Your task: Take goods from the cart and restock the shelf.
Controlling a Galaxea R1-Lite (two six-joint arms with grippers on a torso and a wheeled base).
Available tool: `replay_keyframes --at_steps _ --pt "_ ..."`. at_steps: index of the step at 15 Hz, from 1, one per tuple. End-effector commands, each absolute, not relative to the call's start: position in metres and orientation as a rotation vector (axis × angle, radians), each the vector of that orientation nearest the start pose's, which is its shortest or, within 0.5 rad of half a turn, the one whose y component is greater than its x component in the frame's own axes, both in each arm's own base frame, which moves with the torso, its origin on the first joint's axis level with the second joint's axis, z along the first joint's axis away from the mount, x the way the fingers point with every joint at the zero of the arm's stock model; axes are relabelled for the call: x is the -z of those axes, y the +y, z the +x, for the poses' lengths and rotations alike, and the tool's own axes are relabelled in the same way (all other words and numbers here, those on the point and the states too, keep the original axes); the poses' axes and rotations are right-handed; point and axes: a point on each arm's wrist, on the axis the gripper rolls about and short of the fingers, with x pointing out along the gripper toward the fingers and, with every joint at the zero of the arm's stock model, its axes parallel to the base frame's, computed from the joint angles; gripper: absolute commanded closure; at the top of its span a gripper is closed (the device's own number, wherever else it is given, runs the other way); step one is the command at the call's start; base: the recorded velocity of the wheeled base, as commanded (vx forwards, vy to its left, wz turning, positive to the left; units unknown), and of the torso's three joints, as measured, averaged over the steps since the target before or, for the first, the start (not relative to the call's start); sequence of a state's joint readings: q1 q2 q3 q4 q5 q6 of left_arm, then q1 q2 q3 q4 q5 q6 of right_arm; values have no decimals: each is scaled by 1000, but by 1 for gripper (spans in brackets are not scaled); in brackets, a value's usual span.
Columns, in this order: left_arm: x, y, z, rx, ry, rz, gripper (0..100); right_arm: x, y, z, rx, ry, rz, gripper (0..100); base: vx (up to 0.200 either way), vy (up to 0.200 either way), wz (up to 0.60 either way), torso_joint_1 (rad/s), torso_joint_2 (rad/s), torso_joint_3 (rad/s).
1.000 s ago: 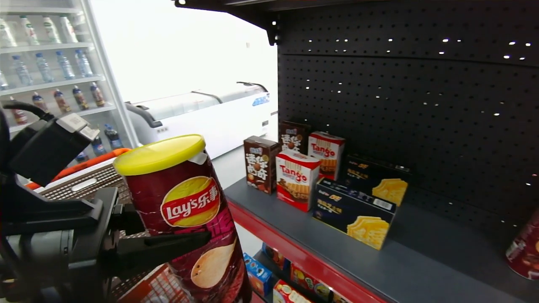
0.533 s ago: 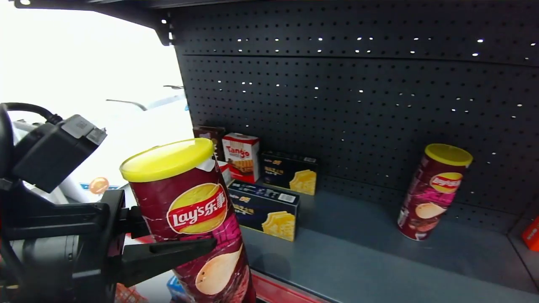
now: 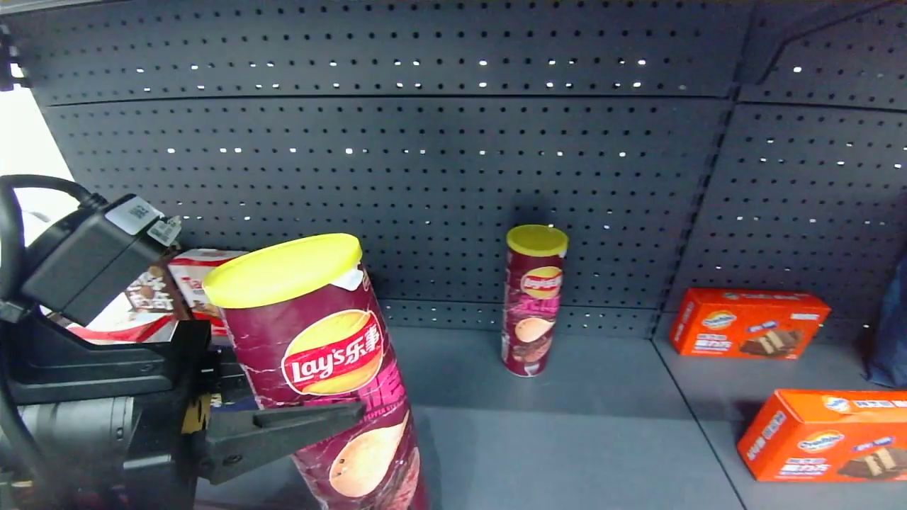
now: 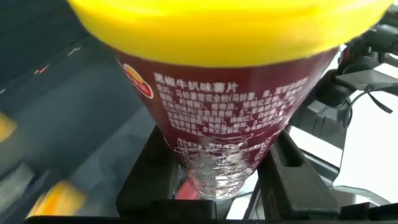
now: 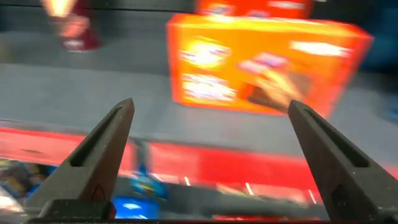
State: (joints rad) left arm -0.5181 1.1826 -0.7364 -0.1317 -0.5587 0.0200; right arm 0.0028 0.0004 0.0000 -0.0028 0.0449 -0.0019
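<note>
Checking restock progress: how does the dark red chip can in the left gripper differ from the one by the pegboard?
The held dark red chip can is clamped in the left gripper; the shelved dark red chip can stands free on the grey shelf by the pegboard. The held can leans; the shelved one stands upright. Both have yellow lids and the same label.

Left of frame: black wedge fingers (image 3: 283, 425), grey wrist cylinder (image 3: 71, 425), black camera box (image 3: 85, 258) with white sticker (image 3: 133, 210), black cable loop (image 3: 35, 180).
</note>
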Motion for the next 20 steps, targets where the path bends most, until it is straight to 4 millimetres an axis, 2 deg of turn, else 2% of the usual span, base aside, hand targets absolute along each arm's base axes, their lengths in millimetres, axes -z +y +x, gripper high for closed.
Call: replay_keyframes --at_steps 1,10,11,12,13,14,15,16,18,20 --pt "-239 -95 143 1069 323 11 100 -76 1 -23 -48 -3 -2 0 0 0 0 0 0 0" --pt "-237 -93 142 1060 328 8 100 -76 1 -23 -57 0 -6 0 0 0 0 0 0 0" --pt "-238 -93 142 1060 326 8 100 -86 1 -25 -54 -40 -9 0 0 0 0 0 0 0" --pt "-239 -93 143 1061 320 8 100 -119 1 -30 -54 -95 3 0 0 0 0 0 0 0" --pt "-237 -95 143 1067 329 11 100 -193 1 -6 -64 -13 122 0 0 0 0 0 0 0" --pt "-237 -96 143 1072 321 11 100 -213 2 -10 -157 -57 112 0 0 0 0 0 0 0" --pt "-237 -96 143 1072 318 12 100 -211 4 -7 -250 -26 69 0 0 0 0 0 0 0" --pt "-237 -95 143 1071 317 10 100 -212 5 -2 -272 -7 16 0 0 0 0 0 0 0" --pt "-237 -95 143 1068 318 9 100 -212 6 11 -284 47 10 0 0 0 0 0 0 0" --pt "-236 -95 143 1069 325 10 100 -218 10 29 -387 114 14 0 0 0 0 0 0 0"
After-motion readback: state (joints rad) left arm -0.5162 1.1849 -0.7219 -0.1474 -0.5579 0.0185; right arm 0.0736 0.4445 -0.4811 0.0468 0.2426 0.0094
